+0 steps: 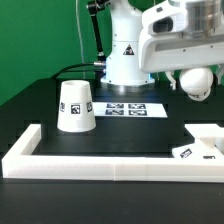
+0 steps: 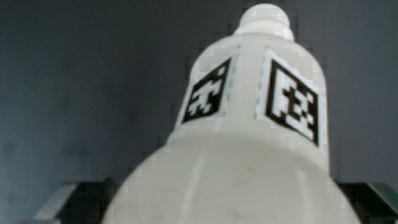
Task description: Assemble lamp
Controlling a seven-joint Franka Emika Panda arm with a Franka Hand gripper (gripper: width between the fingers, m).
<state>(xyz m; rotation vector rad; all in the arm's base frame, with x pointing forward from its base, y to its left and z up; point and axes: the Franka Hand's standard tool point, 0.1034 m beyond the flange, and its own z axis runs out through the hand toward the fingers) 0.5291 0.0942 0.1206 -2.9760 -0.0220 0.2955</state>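
Gripper [image 1: 191, 74] clamped on bulb [image 2: 246, 120] at its broad end, airborne at 3 o'clock of shade [image 1: 77, 105]; judged light, rigid and slippery.

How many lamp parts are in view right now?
3. The shade stands at the exterior view's left; the bulb is held in the gripper, upper right; the base lies lower right, partly cropped.

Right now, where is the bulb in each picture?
Exterior view: the bulb is at the upper right, up off the table.
Wrist view: it fills the middle, very close, two tags showing.
Shared landmark: the black table behind it.
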